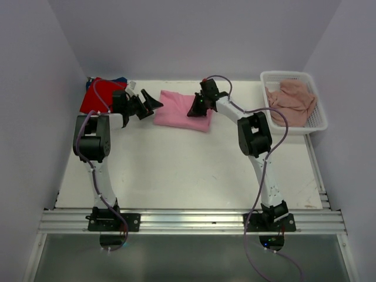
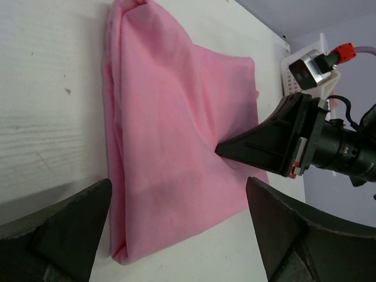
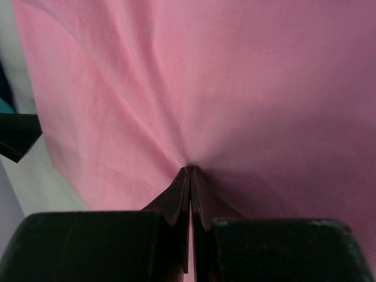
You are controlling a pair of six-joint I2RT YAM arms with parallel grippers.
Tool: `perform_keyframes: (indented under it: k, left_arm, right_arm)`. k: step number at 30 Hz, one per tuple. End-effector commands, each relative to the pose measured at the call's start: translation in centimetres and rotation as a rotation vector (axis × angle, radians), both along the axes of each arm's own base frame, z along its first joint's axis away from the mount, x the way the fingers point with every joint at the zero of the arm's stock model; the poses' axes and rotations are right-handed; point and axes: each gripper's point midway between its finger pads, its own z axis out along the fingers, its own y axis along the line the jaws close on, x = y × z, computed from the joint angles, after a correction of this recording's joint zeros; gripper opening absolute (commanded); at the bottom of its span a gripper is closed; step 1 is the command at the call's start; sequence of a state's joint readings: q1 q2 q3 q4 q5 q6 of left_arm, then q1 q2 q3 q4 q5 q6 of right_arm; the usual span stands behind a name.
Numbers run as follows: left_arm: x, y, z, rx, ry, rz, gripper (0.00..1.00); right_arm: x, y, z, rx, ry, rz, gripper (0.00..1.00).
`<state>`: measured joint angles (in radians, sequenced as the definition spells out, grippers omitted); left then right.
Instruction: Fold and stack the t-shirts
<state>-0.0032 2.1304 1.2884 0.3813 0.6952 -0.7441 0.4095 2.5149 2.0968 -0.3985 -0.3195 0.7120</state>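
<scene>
At twelve o'clock, the right gripper (image 3: 189,170) is pinching the pink shirt (image 1: 176,113), likely to lift it; the left gripper (image 1: 150,107) is hovering, fingers apart.

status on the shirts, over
Right jaws shut, pinching bright pink t-shirt. Left jaws open beside its left edge. Red t-shirt back left, dusty-pink t-shirt in basket, neither in the way.

The right arm reaches forward and leans to the left, with the wrist bent down. The right gripper (image 3: 191,171) has its jaws pressed together on a fold of the pink t-shirt (image 3: 235,88). The left gripper (image 1: 151,108) (jaws spread wide) points toward the right one.
</scene>
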Motion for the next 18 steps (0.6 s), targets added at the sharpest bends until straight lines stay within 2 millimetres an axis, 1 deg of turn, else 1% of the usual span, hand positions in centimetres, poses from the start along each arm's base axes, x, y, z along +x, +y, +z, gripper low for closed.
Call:
perform_keyframes:
  k: [1, 2, 3, 4, 5, 6, 7, 8, 9, 10, 11, 12, 13, 14, 15, 16, 17, 18]
  left_arm:
    - [-1.0, -0.3, 3.0, -0.024, -0.064, -0.007, 1.00]
    - [-1.4, -0.2, 2.8, -0.021, -0.049, -0.002, 1.00]
    - [-2.0, -0.1, 2.1, -0.014, -0.010, 0.004, 1.00]
    - [-2.6, 0.1, 1.8, 0.005, 0.003, 0.015, 1.00]
    - [-3.1, 0.3, 1.4, 0.017, 0.023, 0.021, 1.00]
    - [-3.9, 0.4, 0.7, 0.028, 0.066, 0.025, 1.00]
    - [-4.9, 0.7, 0.2, 0.051, 0.082, 0.032, 1.00]
    - [-5.6, 0.8, -0.2, 0.060, 0.101, 0.036, 1.00]
    - [-6.5, 0.8, -0.7, 0.066, 0.127, 0.035, 1.00]
    - [-7.9, 0.9, -1.3, 0.071, 0.151, 0.037, 1.00]
    - [-8.7, 0.9, -1.6, 0.073, 0.165, 0.035, 1.00]
    - [-9.6, 0.9, -2.0, 0.077, 0.184, 0.033, 1.00]
    - [-10.9, 0.8, -2.5, 0.084, 0.200, 0.025, 1.00]
    - [-11.7, 0.5, -2.5, 0.088, 0.207, 0.019, 1.00]
    - [-12.4, 0.3, -2.6, 0.090, 0.211, 0.013, 1.00]
    - [-13.5, 0.0, -2.5, 0.097, 0.209, 0.004, 1.00]
    - [-14.0, -0.2, -2.3, 0.103, 0.205, -0.003, 1.00]
    - [-14.8, -1.0, -2.3, 0.111, 0.210, -0.022, 1.00]
  right_arm:
    - [-4.6, -2.0, 0.0, -0.224, 0.039, 0.062, 0.00]
    - [-6.0, -2.8, -0.8, -0.278, 0.067, 0.078, 0.00]
    - [-7.1, -3.1, -0.9, -0.324, 0.073, 0.096, 0.00]
    - [-8.0, -3.9, -0.2, -0.375, 0.062, 0.111, 0.00]
    - [-9.9, -4.8, -1.2, -0.416, 0.098, 0.135, 0.00]
    - [-11.1, -5.2, -1.4, -0.442, 0.111, 0.152, 0.00]
    - [-11.9, -5.7, 0.0, -0.443, 0.093, 0.155, 0.00]
    - [-14.4, -6.7, -1.8, -0.468, 0.149, 0.177, 0.00]
    - [-15.6, -6.9, -1.9, -0.468, 0.156, 0.194, 0.00]
    - [-16.5, -7.0, -1.8, -0.468, 0.144, 0.215, 0.00]
    - [-18.8, -8.1, -2.2, -0.489, 0.170, 0.230, 0.00]
    - [-19.9, -8.5, -2.2, -0.498, 0.173, 0.247, 0.00]
    - [-20.9, -8.9, -2.4, -0.507, 0.178, 0.256, 0.00]
    - [-22.7, -10.0, -2.4, -0.524, 0.194, 0.260, 0.00]
    - [-23.5, -10.5, -2.3, -0.536, 0.193, 0.264, 0.00]
    - [-24.2, -11.0, -2.3, -0.547, 0.197, 0.266, 0.00]
    - [-25.0, -11.8, -1.8, -0.562, 0.191, 0.266, 0.00]
    - [-25.2, -12.5, -1.6, -0.591, 0.185, 0.259, 0.00]
